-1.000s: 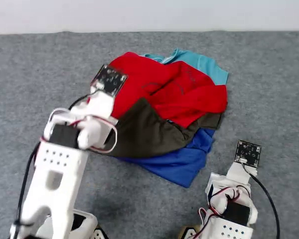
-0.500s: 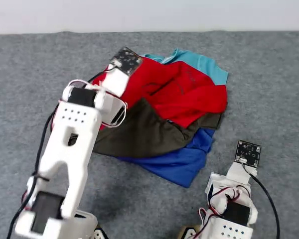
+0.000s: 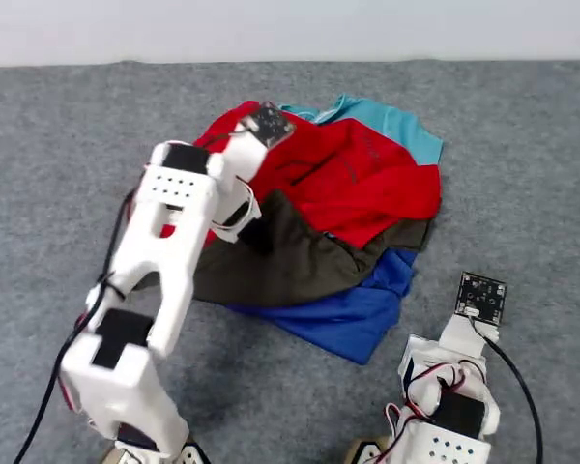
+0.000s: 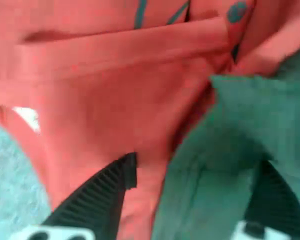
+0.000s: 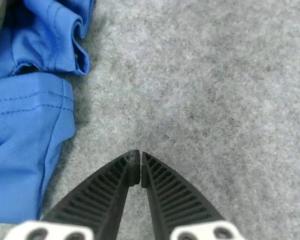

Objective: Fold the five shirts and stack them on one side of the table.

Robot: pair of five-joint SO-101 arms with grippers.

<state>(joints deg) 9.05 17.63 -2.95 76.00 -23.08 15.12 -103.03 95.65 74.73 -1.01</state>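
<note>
- Grey, felt-like covering runs across the bench (image 3: 522,145). At its near right edge the right arm (image 3: 445,387) sits low, the right jaws clenched tip to tip on nothing over bare covering.
- Blue shirt (image 3: 353,314) is the nearest garment and lies just beside the right jaws without touching them. It is rumpled, with one rolled hem, and sits at the bottom of the heap. Not folded.
- Dark shirt (image 3: 280,261) lies across the blue one, creased and spread toward the left. Not folded.
- Left arm (image 3: 164,251) reaches from the near left over the heap. The left jaws are released and spread wide, one finger over red cloth and the other over dark cloth, at the seam where the two shirts meet. No cloth is pinched between them.
- Red shirt (image 3: 367,184) tops the middle of the heap and overlaps the dark one. It is bunched in loose layers. Not folded.
- Teal shirt (image 3: 396,126) shows at the far edge, mostly covered by the red one. Not folded.
- Count: four colours can be told apart. Whether a fifth shirt is buried in the heap cannot be determined.
- Assessment: no shirt is separated, folded or stacked, and all lie in one pile at mid-bench. The task appears to be at its opening step, with the whole of the folding and stacking outstanding.
</note>
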